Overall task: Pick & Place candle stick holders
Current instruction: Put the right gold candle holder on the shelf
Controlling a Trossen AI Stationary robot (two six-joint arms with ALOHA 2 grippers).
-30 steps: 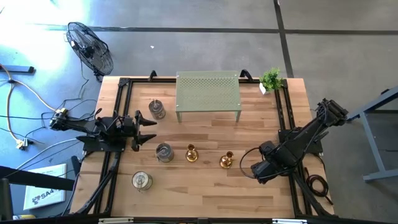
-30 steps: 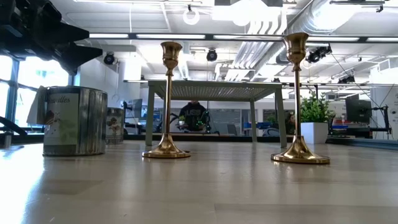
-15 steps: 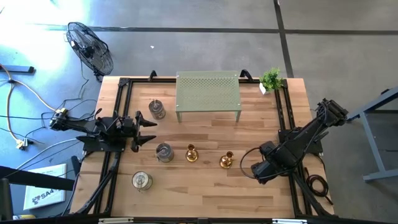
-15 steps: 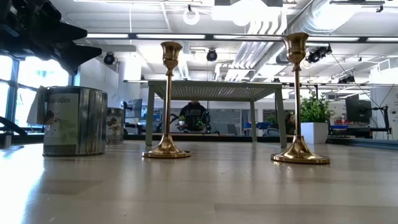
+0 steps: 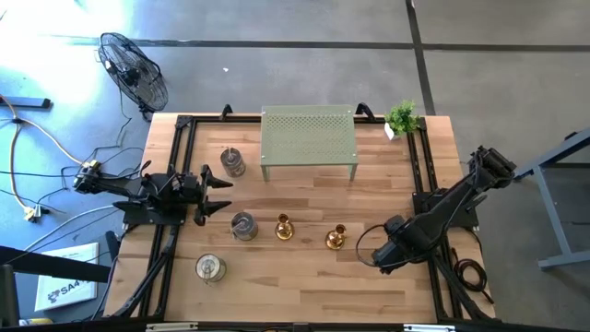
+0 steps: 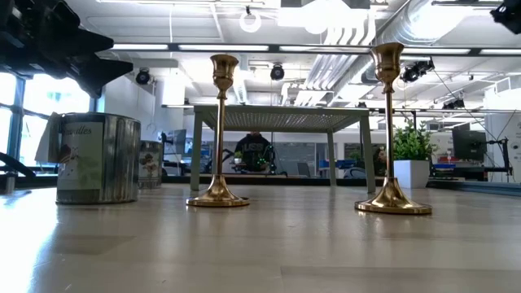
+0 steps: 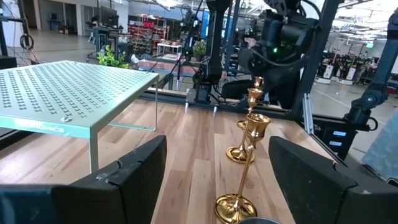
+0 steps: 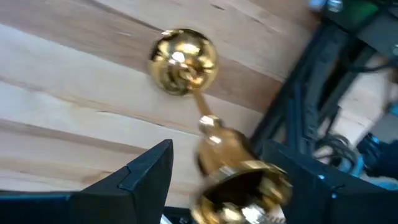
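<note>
Two gold candle stick holders stand upright on their round bases, one point(image 5: 284, 227) mid-table and one point(image 5: 335, 238) to its right. Three silver-grey jars point(image 5: 234, 163) point(image 5: 243, 225) point(image 5: 210, 268) stand on the left half. My right gripper point(image 5: 367, 247) is open just right of the right gold holder. In the right wrist view its fingers point(image 8: 217, 148) stand on either side of that holder's top cup point(image 8: 242, 186), with the base point(image 8: 183, 61) beyond. My left gripper point(image 5: 224, 194) is open and empty at the left, above the middle jar.
A green perforated shelf point(image 5: 309, 143) stands on legs at the far middle. A small potted plant point(image 5: 402, 117) is at the far right corner. Black frame rails point(image 5: 175, 184) run along both sides. Bare wood lies along the near edge.
My right gripper has come down a little, closing in on the right gold holder. It now shows at the top right of the low view.
</note>
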